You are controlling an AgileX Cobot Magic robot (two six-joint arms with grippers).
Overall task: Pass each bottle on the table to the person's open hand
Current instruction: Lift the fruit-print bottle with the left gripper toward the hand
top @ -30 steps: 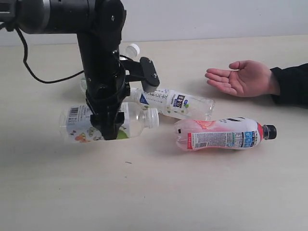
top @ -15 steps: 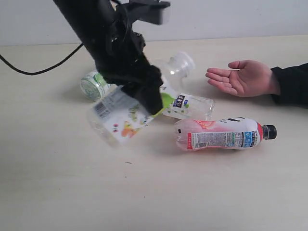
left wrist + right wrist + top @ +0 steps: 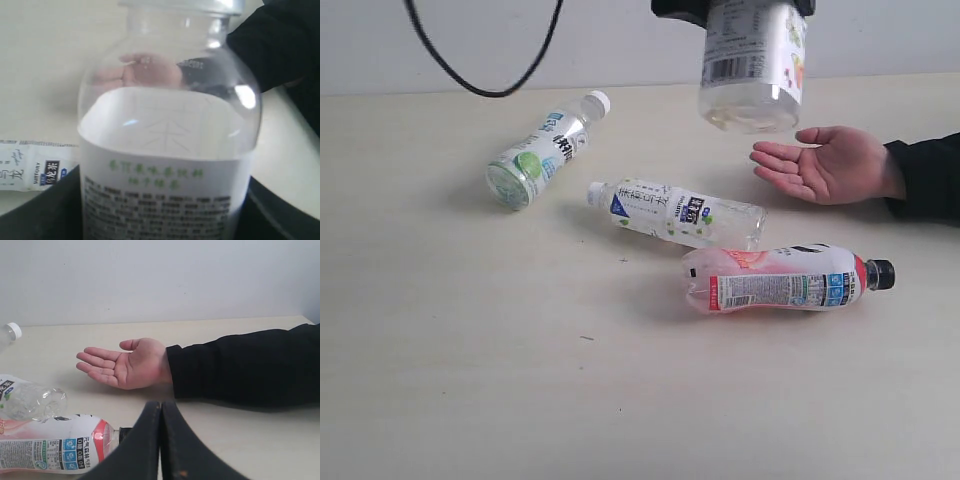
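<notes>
My left gripper (image 3: 165, 225) is shut on a clear bottle (image 3: 752, 62) with a white printed label, held high in the air just left of and above the person's open hand (image 3: 825, 162). Only the gripper's dark edges show, at the exterior view's top. Three bottles lie on the table (image 3: 470, 350): a green-labelled white-capped one (image 3: 535, 152) at the back left, a white-labelled one (image 3: 675, 213) in the middle, and a pink-red one with a black cap (image 3: 780, 278) in front of the hand. My right gripper (image 3: 161, 410) is shut and empty, held well above the table, out of the exterior view.
The person's black sleeve (image 3: 925, 180) lies along the table's right side. A black cable (image 3: 485, 90) hangs at the upper left. A pale wall (image 3: 570, 40) bounds the far edge of the table.
The left arm has lifted its bottle off the table's left-middle and swung it up and to the right, to above the open hand. The other bottles and the hand have not moved.
</notes>
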